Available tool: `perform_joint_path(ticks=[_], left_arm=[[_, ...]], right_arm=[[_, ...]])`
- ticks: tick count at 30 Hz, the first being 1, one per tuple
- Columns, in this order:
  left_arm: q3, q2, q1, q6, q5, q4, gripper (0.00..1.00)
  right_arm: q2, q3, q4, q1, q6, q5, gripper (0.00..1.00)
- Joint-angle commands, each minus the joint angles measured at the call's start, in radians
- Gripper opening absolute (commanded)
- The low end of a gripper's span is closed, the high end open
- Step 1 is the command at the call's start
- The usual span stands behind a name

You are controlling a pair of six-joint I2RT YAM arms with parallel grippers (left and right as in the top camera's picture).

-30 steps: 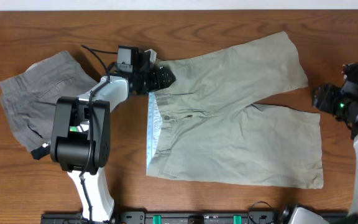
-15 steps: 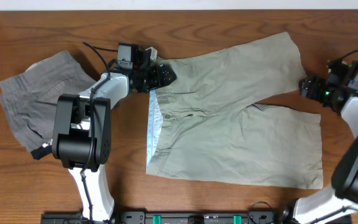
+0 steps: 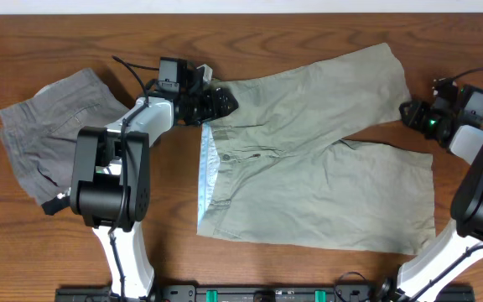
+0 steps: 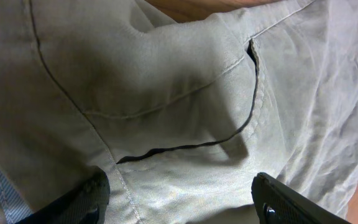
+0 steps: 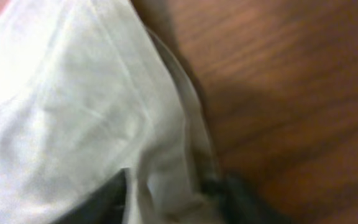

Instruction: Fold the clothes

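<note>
The light khaki-green shorts (image 3: 309, 168) lie flat in the overhead view, waistband to the left showing pale striped lining (image 3: 207, 172), with two legs reaching right. My left gripper (image 3: 225, 102) is at the waistband's far corner. In the left wrist view it (image 4: 179, 202) is open, its fingers (image 4: 76, 202) wide apart over the fabric (image 4: 179, 93) near a pocket slit. My right gripper (image 3: 407, 111) is at the hem of the far leg. In the blurred right wrist view it (image 5: 173, 199) is closing with the hem edge (image 5: 166, 155) between its fingers.
Darker grey shorts (image 3: 44, 138) lie crumpled at the left of the wooden table (image 3: 309, 42). The left arm's base and cables (image 3: 107, 193) stand between the two garments. The table's far edge (image 3: 241, 12) is close behind the shorts.
My right gripper has moved left and slightly away, from beside the near leg up to the hem of the far leg. The left gripper and the shorts have stayed put.
</note>
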Motion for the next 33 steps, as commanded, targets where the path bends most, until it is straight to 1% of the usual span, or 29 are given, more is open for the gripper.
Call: perform_joint_path(ticks=[1, 2, 3, 8, 14, 17, 22, 25, 28, 29, 33], left_arm=[[-0.044, 0.079, -0.005, -0.006, -0.039, -0.054, 0.76], [-0.044, 0.079, -0.005, -0.005, -0.039, -0.054, 0.76], [-0.044, 0.079, -0.005, -0.006, -0.039, -0.054, 0.77], [-0.044, 0.079, -0.005, -0.006, -0.041, -0.069, 0.77], [-0.045, 0.079, -0.005, -0.002, -0.053, -0.090, 0.78], [-0.045, 0.079, -0.005, -0.002, -0.091, -0.099, 0.77], [-0.045, 0.079, -0.005, -0.002, -0.095, -0.102, 0.77], [-0.045, 0.079, -0.005, -0.003, -0.095, -0.101, 0.78], [-0.045, 0.079, -0.005, -0.003, -0.077, -0.079, 0.81], [-0.045, 0.079, -0.005, -0.002, -0.063, -0.067, 0.81], [-0.044, 0.067, -0.004, -0.002, -0.036, -0.029, 0.81]], right_arm=[[0.059, -0.025, -0.027, 0.006, 0.037, -0.026, 0.16], [0.057, -0.024, -0.024, 0.004, 0.037, -0.026, 0.06], [0.055, -0.024, -0.024, 0.000, 0.037, -0.026, 0.01], [0.025, -0.021, -0.026, -0.051, 0.073, -0.010, 0.01], [-0.094, -0.021, -0.068, -0.163, 0.084, 0.082, 0.01], [-0.137, -0.021, -0.101, -0.203, 0.081, 0.113, 0.01], [-0.140, -0.021, -0.150, -0.214, 0.067, 0.117, 0.01], [-0.140, -0.021, -0.157, -0.204, 0.067, 0.117, 0.05], [-0.140, -0.021, -0.169, -0.192, 0.066, 0.117, 0.13], [-0.140, -0.021, -0.180, -0.188, 0.061, 0.117, 0.18], [-0.140, -0.021, -0.207, -0.187, 0.060, 0.120, 0.27]])
